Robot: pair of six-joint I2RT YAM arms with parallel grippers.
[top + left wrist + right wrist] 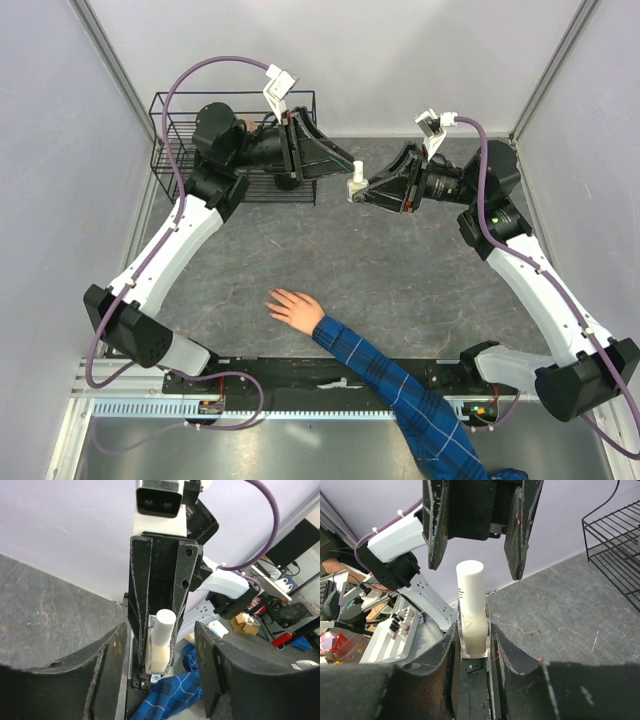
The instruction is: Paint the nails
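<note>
A small clear bottle with a white cap is held in the air over the back of the table, with my right gripper shut on its body. The right wrist view shows the bottle clamped between the right gripper's pads. My left gripper faces it, open, its fingers standing either side of the white cap without touching. A bare hand lies flat near the table's front, fingers pointing left, its arm in a blue plaid sleeve. The nails are too small to make out.
A black wire rack stands at the back left behind the left arm, also seen in the right wrist view as a black wire rack. Grey walls close in both sides. The plaid sleeve shows below the left gripper.
</note>
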